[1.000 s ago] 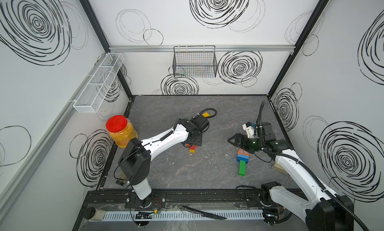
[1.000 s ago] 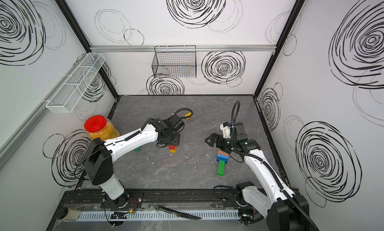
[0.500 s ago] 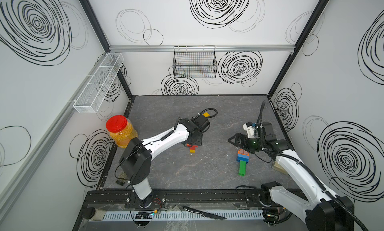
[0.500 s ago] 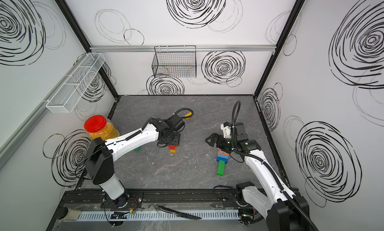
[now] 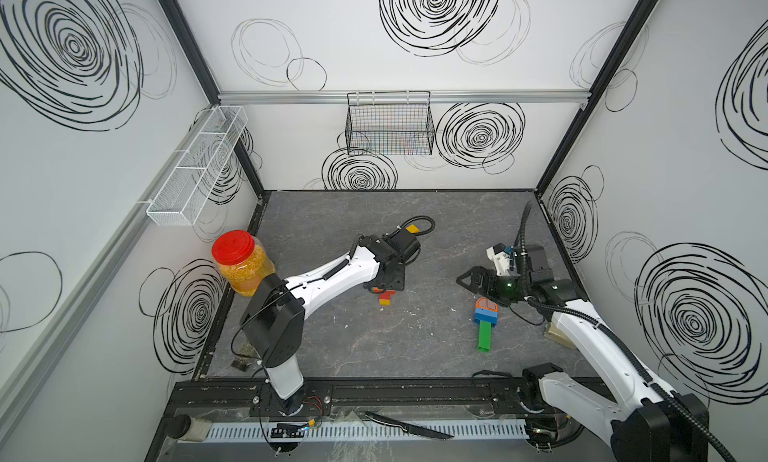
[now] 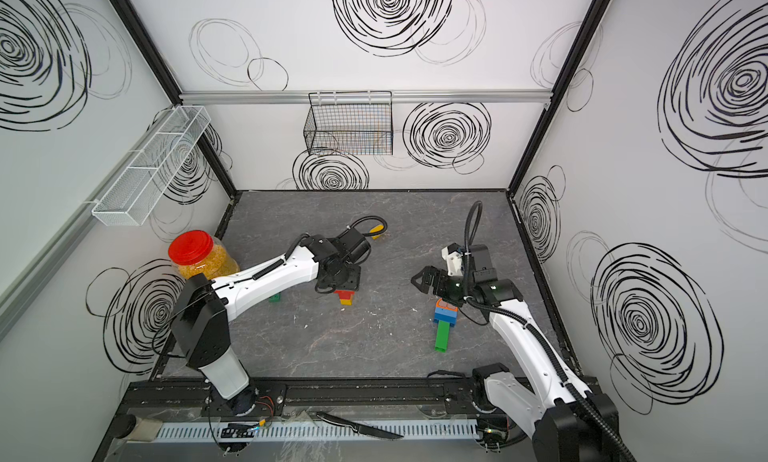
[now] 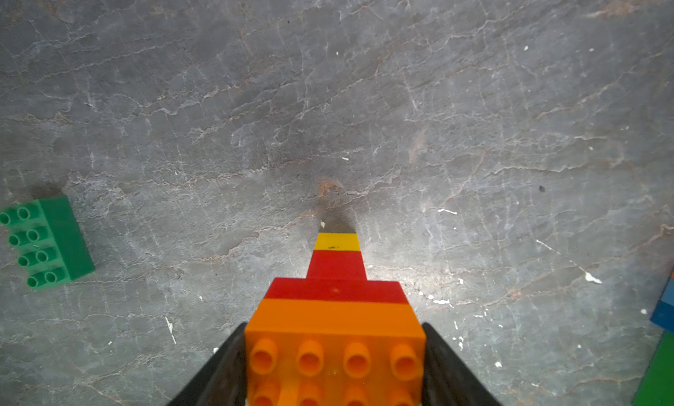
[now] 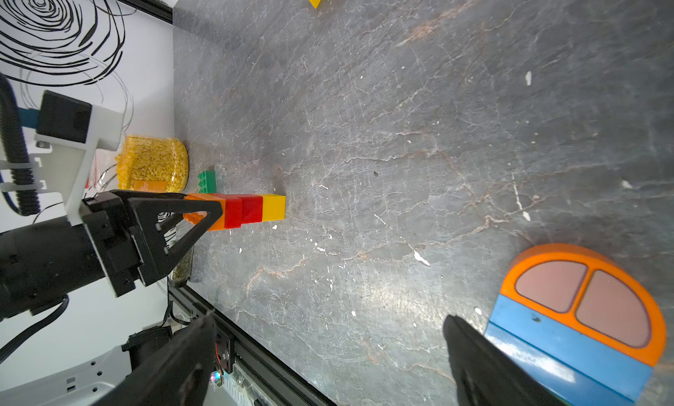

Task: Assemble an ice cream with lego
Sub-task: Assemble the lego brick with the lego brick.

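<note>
Okay, left pincer point(image 8: 209, 212) is clamped on the orange end of the orange-red-yellow stack point(image 7: 335, 305). The stack stands upright, yellow end down, about mid-counter point(image 5: 332, 335) and a touch toward the left edge. I can't tell whether the yellow tip actually touches the surface, though its shadow sits right at the tip. The orange studs face up at my left wrist camera.

Over to the right pincer point(image 5: 465, 279): jaws spread wide, nothing in them, hovering toward the right edge. The domed stack point(image 5: 484, 314), orange dome, then blue, then long green, lies flat on its side just beside it, on the front-edge side.

Here's what matters. Its long axis runs from the dome, nearest the pincer, to the green end pointing at the front edge. In the right wrist view it sits outside the gap, next to one finger point(image 8: 474, 356), not between the two. So I reckon the right arm, clearly the nearer one, has to shift toward the front edge and straddle the stack's narrow width.

A loose green brick point(image 7: 47, 240) waits near the left edge, and a yellow piece point(image 5: 412, 229) lies toward the back.
</note>
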`<action>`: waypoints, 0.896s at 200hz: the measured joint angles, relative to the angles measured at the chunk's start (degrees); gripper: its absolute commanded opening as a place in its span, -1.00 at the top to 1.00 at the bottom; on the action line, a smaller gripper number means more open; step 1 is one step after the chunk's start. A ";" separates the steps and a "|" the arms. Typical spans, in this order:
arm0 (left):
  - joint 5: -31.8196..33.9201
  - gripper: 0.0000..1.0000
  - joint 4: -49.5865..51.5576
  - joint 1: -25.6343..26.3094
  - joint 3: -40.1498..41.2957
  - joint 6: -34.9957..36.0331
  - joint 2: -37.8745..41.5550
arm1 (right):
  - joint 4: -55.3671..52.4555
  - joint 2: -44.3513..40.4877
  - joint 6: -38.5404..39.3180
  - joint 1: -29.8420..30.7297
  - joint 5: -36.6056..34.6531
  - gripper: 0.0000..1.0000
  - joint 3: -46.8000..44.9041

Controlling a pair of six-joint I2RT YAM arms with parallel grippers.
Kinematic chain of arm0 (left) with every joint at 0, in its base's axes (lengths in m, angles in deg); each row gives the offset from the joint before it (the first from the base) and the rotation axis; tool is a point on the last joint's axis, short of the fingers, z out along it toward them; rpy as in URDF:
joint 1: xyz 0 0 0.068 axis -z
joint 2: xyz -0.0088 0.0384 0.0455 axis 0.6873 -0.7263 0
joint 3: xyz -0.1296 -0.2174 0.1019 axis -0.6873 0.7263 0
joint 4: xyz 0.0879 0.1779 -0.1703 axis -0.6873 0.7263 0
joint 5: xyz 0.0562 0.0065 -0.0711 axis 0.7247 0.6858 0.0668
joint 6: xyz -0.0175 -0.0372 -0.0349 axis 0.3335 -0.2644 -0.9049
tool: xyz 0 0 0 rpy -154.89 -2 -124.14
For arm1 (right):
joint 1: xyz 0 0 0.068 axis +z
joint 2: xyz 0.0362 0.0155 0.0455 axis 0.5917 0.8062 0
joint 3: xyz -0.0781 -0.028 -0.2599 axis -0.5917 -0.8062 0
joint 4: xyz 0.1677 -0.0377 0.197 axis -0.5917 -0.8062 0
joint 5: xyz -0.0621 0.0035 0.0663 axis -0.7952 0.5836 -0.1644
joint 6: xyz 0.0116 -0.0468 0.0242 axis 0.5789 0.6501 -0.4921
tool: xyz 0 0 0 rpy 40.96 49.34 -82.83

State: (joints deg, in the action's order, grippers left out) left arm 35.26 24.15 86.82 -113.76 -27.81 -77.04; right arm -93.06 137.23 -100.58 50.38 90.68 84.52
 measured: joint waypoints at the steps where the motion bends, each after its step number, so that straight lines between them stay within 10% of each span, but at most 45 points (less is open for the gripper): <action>1: 0.00 -0.26 0.00 0.00 -0.02 -0.02 0.00 | 0.00 0.00 0.00 0.00 0.00 -1.00 0.00; 179: 0.22 -0.50 2.10 -0.11 0.33 -2.03 -0.66 | -0.07 0.00 0.24 -0.22 -0.02 -1.00 0.00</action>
State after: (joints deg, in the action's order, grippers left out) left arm 35.48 26.25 86.71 -113.43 -29.84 -77.69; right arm -93.12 137.23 -100.34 50.17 90.66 84.52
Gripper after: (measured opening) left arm 0.745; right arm 0.999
